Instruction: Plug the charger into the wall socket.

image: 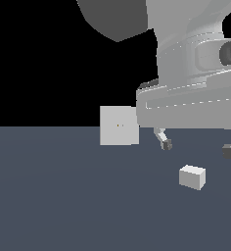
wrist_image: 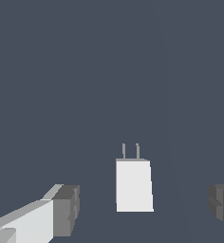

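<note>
The charger (image: 192,177) is a small off-white block lying on the dark grey floor at the exterior view's right. In the wrist view the charger (wrist_image: 134,185) shows two thin prongs at one end. My gripper (image: 196,148) hangs open just above the charger, fingers spread wide to either side, touching nothing. In the wrist view the gripper (wrist_image: 144,209) has one fingertip (wrist_image: 66,209) on each side of the block, well apart from it. The wall socket (image: 119,126) is an upright light-grey square plate with two tiny dots, standing farther back to the exterior view's left.
The dark grey floor (image: 63,196) spreads across the lower half of the exterior view. The arm's large grey body (image: 196,63) fills the upper right. The background behind the socket is black.
</note>
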Tool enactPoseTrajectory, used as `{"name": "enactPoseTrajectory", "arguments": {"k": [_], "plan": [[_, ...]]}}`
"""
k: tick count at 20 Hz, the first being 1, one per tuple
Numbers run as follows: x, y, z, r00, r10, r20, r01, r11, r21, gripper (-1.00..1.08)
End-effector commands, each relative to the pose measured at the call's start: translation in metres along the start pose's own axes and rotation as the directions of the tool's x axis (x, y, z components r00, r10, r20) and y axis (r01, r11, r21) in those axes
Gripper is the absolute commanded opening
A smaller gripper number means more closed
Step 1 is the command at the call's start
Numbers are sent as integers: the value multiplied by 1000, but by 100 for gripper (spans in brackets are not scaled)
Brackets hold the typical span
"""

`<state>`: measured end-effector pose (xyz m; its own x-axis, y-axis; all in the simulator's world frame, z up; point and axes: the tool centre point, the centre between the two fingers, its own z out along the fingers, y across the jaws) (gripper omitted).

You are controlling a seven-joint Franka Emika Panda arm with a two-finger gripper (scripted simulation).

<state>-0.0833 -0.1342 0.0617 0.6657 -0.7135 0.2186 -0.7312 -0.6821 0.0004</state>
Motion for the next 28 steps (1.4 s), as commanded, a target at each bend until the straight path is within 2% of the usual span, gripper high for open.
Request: {"name": "enactPoseTrajectory", "arguments": {"k": [1,7,16,22,23,28], "plan": [[0,-1,0,1000,-2,0,2,1000,1,100],[-1,-1,4,1000,-1,0,1,1000,0,100],[-10,0,39,1000,-1,1,1,1000,1,100],[-12,-1,49,1000,-2,2,2,1000,2,100],[-12,-1,49,1000,-2,2,2,1000,2,-100],[-12,-1,49,1000,-2,2,2,1000,2,-100]]}}
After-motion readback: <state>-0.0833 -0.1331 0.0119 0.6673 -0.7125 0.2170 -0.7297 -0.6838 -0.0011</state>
